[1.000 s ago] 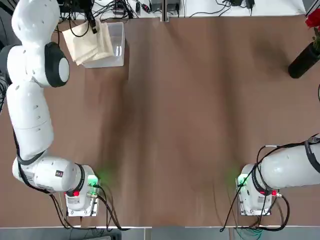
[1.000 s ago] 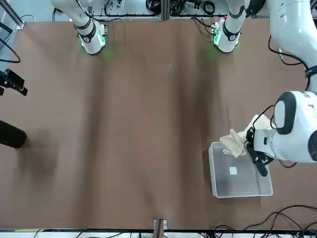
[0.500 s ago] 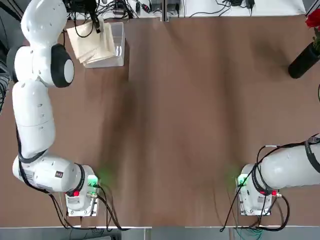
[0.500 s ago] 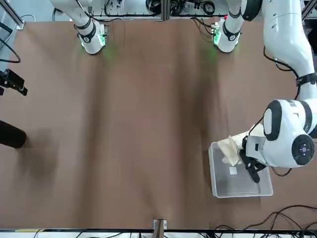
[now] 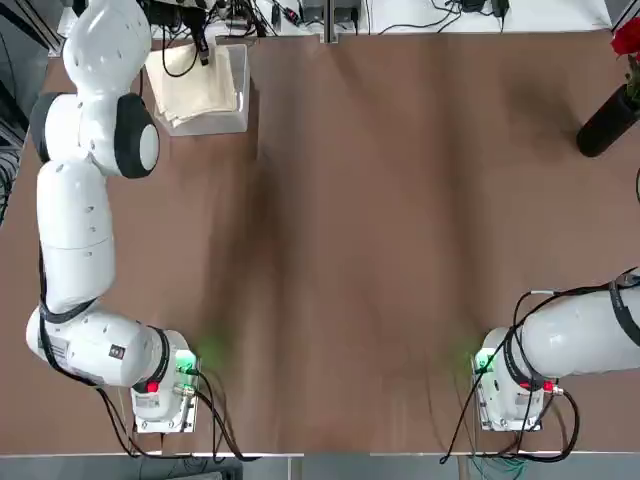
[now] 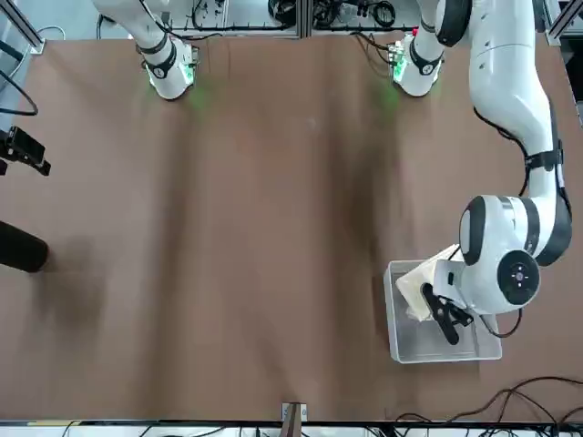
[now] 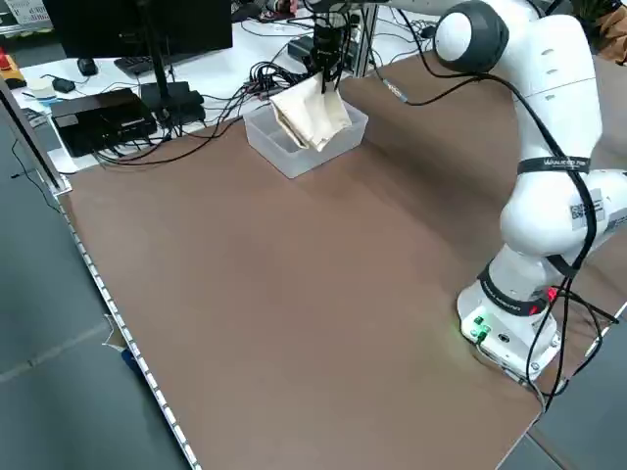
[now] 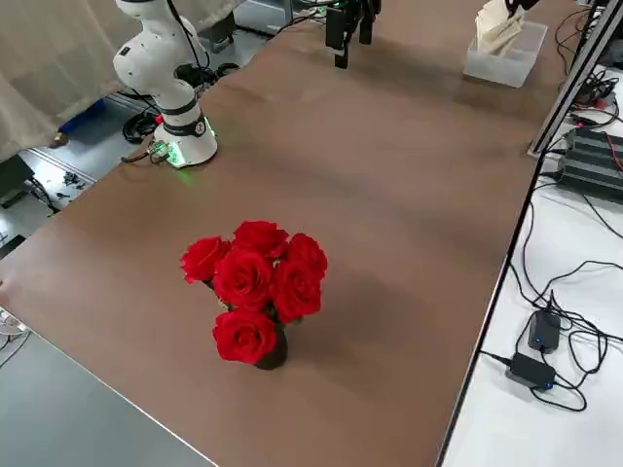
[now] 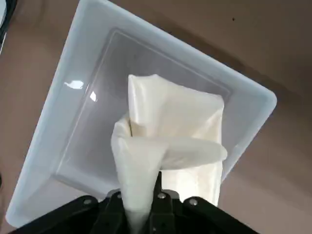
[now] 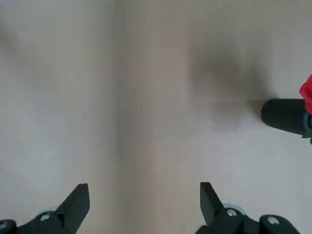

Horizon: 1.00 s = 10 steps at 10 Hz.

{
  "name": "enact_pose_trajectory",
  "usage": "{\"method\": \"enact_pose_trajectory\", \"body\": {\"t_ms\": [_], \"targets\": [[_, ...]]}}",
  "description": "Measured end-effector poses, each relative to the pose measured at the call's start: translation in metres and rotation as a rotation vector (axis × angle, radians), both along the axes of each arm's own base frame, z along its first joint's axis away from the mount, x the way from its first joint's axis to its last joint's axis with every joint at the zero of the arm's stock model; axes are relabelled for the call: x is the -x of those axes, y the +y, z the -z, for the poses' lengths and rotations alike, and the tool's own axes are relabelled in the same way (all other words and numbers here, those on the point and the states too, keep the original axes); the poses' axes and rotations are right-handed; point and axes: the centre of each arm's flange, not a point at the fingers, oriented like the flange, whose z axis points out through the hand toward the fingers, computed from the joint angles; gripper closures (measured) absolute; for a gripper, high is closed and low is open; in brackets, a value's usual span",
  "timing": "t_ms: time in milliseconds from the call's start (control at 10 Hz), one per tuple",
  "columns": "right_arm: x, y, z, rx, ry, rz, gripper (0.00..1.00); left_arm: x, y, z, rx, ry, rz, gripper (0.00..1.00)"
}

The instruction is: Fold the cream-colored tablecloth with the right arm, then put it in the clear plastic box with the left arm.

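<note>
The folded cloth (image 9: pixel 175 141) bunched at the left gripper's fingers (image 9: pixel 158 204) covers much of the clear box's (image 9: pixel 73 97) floor; the fingertips themselves are buried in its folds.

Bare table (image 5: pixel 380 230) mid-span; rose vase (image 5: pixel 607 122) at right edge.

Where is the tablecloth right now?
In the top view the tablecloth hangs folded from the shut left hand over the clear box, at the table's far left corner.
</note>
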Motion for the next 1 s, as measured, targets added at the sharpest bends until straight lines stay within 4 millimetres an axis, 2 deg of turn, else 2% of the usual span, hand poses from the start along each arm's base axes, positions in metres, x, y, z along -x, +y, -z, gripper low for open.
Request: {"method": "enact_pose_trajectory", "body": {"t_ms": [100,400,600,800,1000], "targets": [[0.0,0.0,0.0,0.0,0.0,0.0,0.0,0.0,-0.003,0.0,-0.009,-0.003,-0.011,0.75],[0.0,0.0,0.0,0.0,0.0,0.0,0.0,-0.001,-0.004,-0.005,-0.013,-0.027,-0.094,0.27],[0.0,0.0,0.0,0.0,0.0,0.0,0.0,-0.001,-0.004,-0.028,-0.005,-0.069,-0.177,0.01],[0.0,0.0,0.0,0.0,0.0,0.0,0.0,0.004,-0.001,-0.068,0.011,-0.119,-0.307,0.0],[0.0,0.0,0.0,0.0,0.0,0.0,0.0,0.013,0.012,-0.109,0.03,-0.164,-0.425,0.0]]}}
